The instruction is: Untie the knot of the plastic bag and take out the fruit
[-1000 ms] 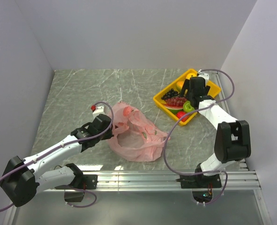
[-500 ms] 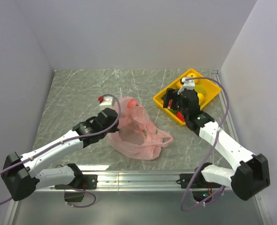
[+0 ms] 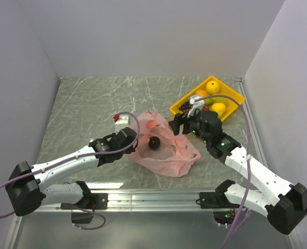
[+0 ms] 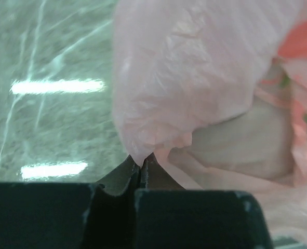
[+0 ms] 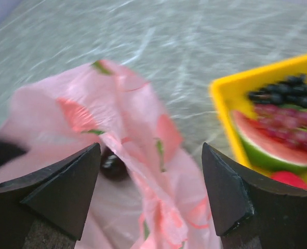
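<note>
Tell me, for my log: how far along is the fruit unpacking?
Done: the plastic bag gapes open, and citrus fruit lies in the yellow tray. In hand: the left pincer pinches the bag's edge; the right pincer hangs open above it. Left: a dark plum inside the bag.

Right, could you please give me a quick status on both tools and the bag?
Left tool shut on the bag. Right tool open above its mouth. Dark plum inside, a fold partly over it.
</note>
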